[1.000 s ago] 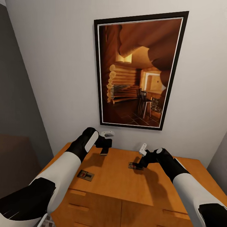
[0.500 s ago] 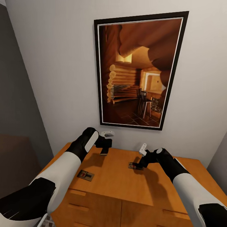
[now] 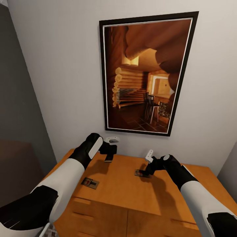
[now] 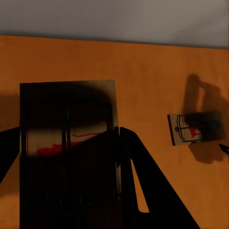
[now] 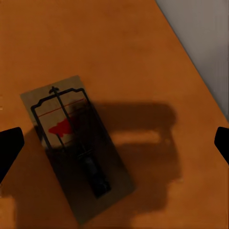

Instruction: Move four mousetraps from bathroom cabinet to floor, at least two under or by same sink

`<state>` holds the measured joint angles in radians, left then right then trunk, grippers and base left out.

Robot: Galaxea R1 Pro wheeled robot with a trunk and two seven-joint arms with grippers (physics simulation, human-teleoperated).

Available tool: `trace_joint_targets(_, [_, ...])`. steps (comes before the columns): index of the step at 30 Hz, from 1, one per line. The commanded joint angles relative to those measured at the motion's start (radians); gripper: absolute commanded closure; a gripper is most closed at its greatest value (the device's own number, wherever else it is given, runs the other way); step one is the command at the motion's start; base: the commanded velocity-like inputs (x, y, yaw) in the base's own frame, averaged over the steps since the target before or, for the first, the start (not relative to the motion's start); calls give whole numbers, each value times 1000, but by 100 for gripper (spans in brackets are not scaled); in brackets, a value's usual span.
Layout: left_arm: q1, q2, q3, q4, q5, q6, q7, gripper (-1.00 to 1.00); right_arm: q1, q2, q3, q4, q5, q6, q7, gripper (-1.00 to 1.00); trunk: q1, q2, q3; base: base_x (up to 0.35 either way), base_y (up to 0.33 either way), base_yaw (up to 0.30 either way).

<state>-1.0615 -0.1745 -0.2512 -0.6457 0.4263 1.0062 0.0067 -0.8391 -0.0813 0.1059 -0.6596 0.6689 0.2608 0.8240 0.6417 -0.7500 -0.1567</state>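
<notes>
Home: framed picture [image 3: 145,74], wooden cabinet [image 3: 131,194]

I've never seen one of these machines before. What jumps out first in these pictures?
A big framed picture of a log-cabin room hangs on the pale wall above an orange-brown cabinet. Two black-and-white arms reach over its top: the left gripper holds a mousetrap, while the right gripper hangs open over a second mousetrap lying flat on the wood. A third mousetrap lies near the cabinet's front left edge.
</notes>
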Motion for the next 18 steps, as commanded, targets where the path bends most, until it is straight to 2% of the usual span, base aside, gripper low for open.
trace_joint_targets(1, [0, 0, 0, 0, -3, 0, 0, 100, 0, 0, 0, 0, 0, 0, 0, -100, 0, 0, 0, 0, 0, 166])
trace_joint_targets(9, [0, 0, 0, 0, -3, 0, 0, 100, 0, 0, 0, 0, 0, 0, 0, -100, 0, 0, 0, 0, 0, 248])
trace_joint_targets(18, [0, 0, 0, 0, -4, 0, 1, 100, 0, 0, 0, 0, 0, 0, 0, -100, 0, 0, 0, 0, 0, 52])
